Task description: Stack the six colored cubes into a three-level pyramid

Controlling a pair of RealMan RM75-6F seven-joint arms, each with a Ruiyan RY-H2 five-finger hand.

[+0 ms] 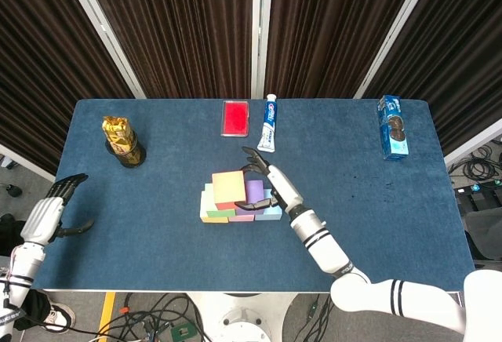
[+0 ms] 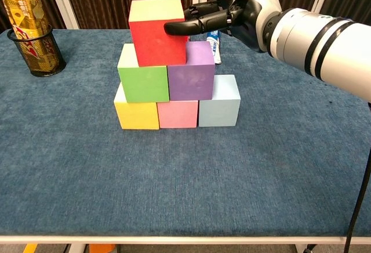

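Six cubes stand as a pyramid mid-table. The bottom row is the yellow cube [image 2: 136, 115], pink cube [image 2: 178, 114] and light blue cube [image 2: 219, 108]. On them rest the green cube [image 2: 144, 82] and purple cube [image 2: 190, 79]. The red cube [image 2: 156, 38] [image 1: 227, 187] sits on top, a little left of centre. My right hand [image 2: 232, 9] [image 1: 271, 179] reaches in from the right; its fingertips [image 2: 174, 28] touch the red cube's right face and its thumb is spread apart in front. My left hand [image 1: 51, 215] hangs open off the table's left edge.
A black mesh cup with a gold packet [image 2: 32, 38] [image 1: 121, 142] stands at the far left. A red box [image 1: 234, 118] and a toothpaste tube [image 1: 269, 122] lie behind the pyramid. A blue cookie box [image 1: 392, 126] is at the far right.
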